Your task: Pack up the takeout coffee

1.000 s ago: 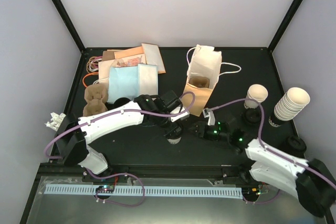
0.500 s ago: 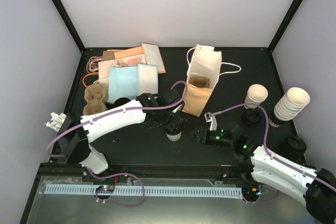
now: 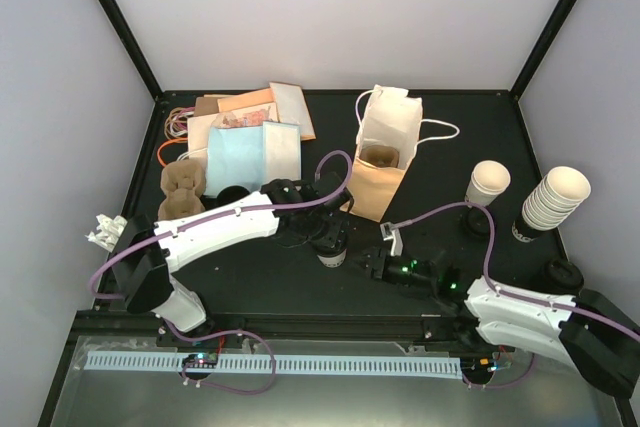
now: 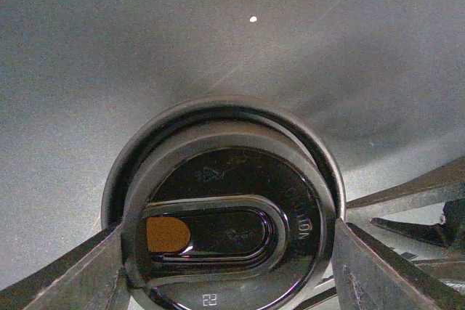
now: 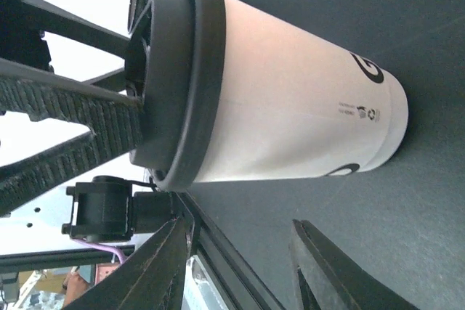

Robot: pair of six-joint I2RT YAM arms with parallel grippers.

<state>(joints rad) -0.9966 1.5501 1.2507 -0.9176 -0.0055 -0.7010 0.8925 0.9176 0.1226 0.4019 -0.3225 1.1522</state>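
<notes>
Two fingers of the right gripper (image 5: 238,241) stand apart at the front, nothing between them, just short of the takeout coffee (image 3: 331,253). The cup is upright, mid-front of the matte black table (image 3: 250,282). It has a smooth white paper wall with black lettering and a round glossy black plastic lid. The left gripper (image 3: 329,239) is clamped from above on the lid, a ribbed finger on each side. Farther back a white paper bag (image 3: 392,119) stands open, with something brown in its mouth. At right rear are stacked cream cups (image 3: 553,197), the top one empty.

1 lidded cup (image 3: 331,258); 1 lidless cup (image 3: 489,180); 1 cup stack (image 3: 555,197); 1 open bag (image 3: 388,137).
</notes>
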